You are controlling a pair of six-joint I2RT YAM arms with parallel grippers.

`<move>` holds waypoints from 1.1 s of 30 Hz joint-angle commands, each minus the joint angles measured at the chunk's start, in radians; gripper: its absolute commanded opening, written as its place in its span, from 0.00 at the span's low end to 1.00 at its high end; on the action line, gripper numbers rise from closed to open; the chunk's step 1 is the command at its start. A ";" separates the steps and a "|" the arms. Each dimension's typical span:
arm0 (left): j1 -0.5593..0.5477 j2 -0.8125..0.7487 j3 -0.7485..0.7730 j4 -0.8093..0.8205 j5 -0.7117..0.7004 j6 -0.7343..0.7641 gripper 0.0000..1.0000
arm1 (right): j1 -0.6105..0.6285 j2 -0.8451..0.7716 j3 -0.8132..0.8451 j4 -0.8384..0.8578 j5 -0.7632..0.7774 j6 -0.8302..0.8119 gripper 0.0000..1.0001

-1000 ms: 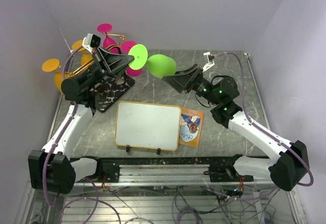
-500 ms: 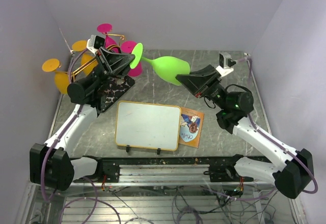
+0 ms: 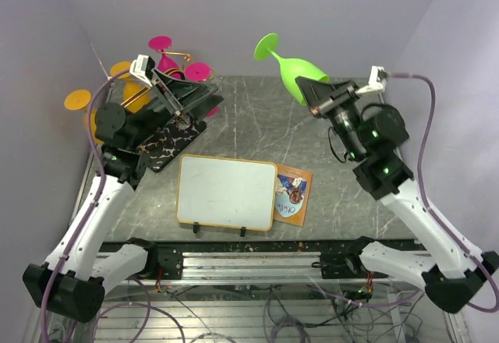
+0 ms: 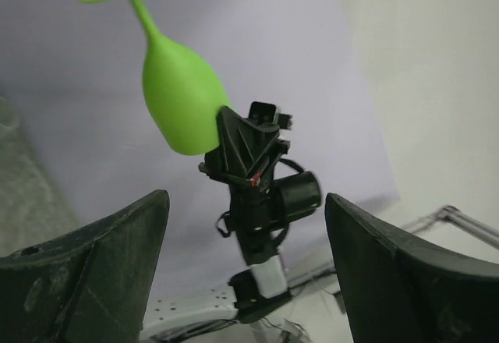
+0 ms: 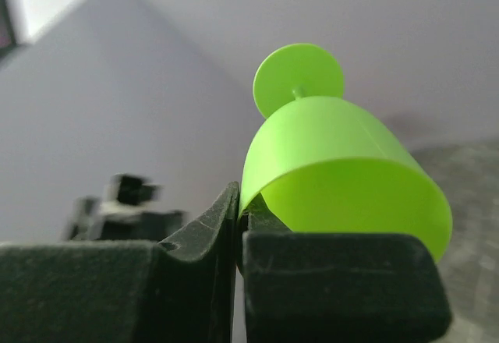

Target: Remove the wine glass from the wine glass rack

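My right gripper [image 3: 306, 88] is shut on the rim of the green wine glass [image 3: 297, 70] and holds it high near the back wall, foot [image 3: 267, 45] up and to the left. In the right wrist view the fingers pinch the glass wall [image 5: 343, 156] at the gripper [image 5: 240, 218]. The wine glass rack [image 3: 176, 135], with its black marble-look base and gold arms, stands at the back left. My left gripper [image 3: 207, 97] hovers open over the rack with nothing in it. In the left wrist view, the wide gap of the left gripper [image 4: 245, 199] frames the green glass [image 4: 181, 101] in the distance.
Pink glasses [image 3: 197, 71] and orange glasses [image 3: 78, 99] hang on the rack's arms. A white board [image 3: 226, 192] lies at the table's front middle, with a picture card [image 3: 293, 194] at its right edge. Walls close in at the left, back and right.
The right gripper shut on the green glass's rim and carried it up and to the back right. The left gripper opened, let go of the glass and stayed by the rack.
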 commanded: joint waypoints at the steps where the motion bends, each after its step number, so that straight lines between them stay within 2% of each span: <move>1: -0.005 -0.021 0.169 -0.540 -0.106 0.379 0.92 | -0.002 0.188 0.206 -0.588 0.247 -0.130 0.00; 3: -0.005 -0.006 0.236 -0.684 -0.155 0.481 0.91 | -0.002 0.293 0.300 -0.724 0.247 -0.168 0.00; 7: -0.004 0.018 0.327 -0.835 -0.234 0.584 0.91 | -0.002 0.461 0.435 -0.920 0.208 -0.315 0.00; 11: -0.003 0.043 0.402 -0.943 -0.295 0.665 0.91 | -0.009 0.578 0.556 -1.063 0.197 -0.457 0.00; 16: -0.004 0.069 0.472 -1.040 -0.359 0.729 0.91 | -0.073 0.680 0.635 -1.198 0.165 -0.533 0.00; 24: -0.003 0.103 0.517 -1.083 -0.382 0.770 0.90 | -0.131 0.823 0.706 -1.277 0.075 -0.609 0.02; 33: -0.003 0.142 0.622 -1.188 -0.507 0.861 0.91 | -0.168 0.952 0.805 -1.293 0.050 -0.641 0.06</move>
